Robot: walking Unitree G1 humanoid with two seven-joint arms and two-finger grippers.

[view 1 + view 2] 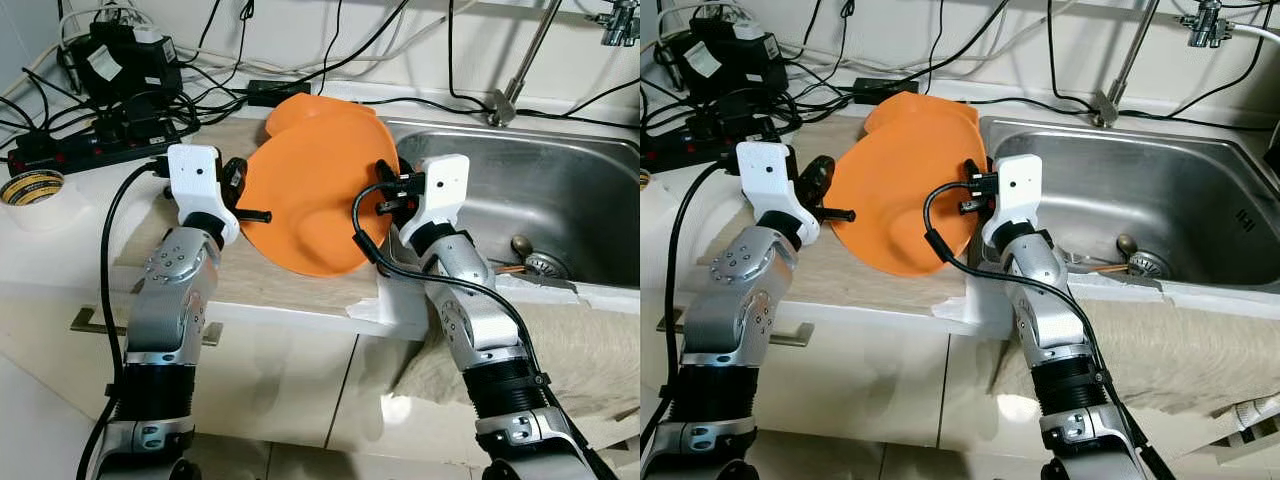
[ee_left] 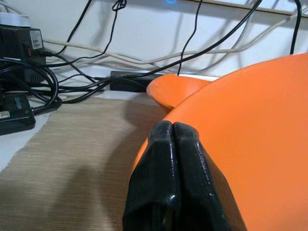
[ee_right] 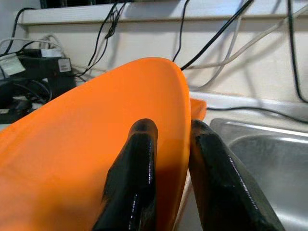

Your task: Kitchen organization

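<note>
Holding an orange plate (image 1: 310, 195) up off the counter, the right gripper (image 3: 168, 159) has its two black fingers clamped on the plate's rim, one finger on each face, right at the edge next to the sink (image 1: 560, 190). You can see the rim running straight between the fingers in the right wrist view.

The plate is tilted, with its sink-side edge raised and its low edge down near the beige counter mat (image 1: 270, 285). A second orange plate (image 1: 300, 112) sits behind it, toward the wall, partly covered by the one being held.

The left gripper (image 2: 174, 139) is on the plate's other side, just beside the rim. Its fingers are pressed flat together with nothing between them, and they look to be touching or almost touching the plate's edge, hard to say which.

Other stuff around: a black power strip (image 1: 90, 145) and a mess of cables at the back left, a roll of tape (image 1: 32, 187) at the far left, a faucet (image 1: 525, 65) behind the sink, and a spoon (image 1: 522, 248) lying near the drain (image 1: 547, 264). A beige towel (image 1: 590, 355) hangs over the counter's front edge below the sink.
</note>
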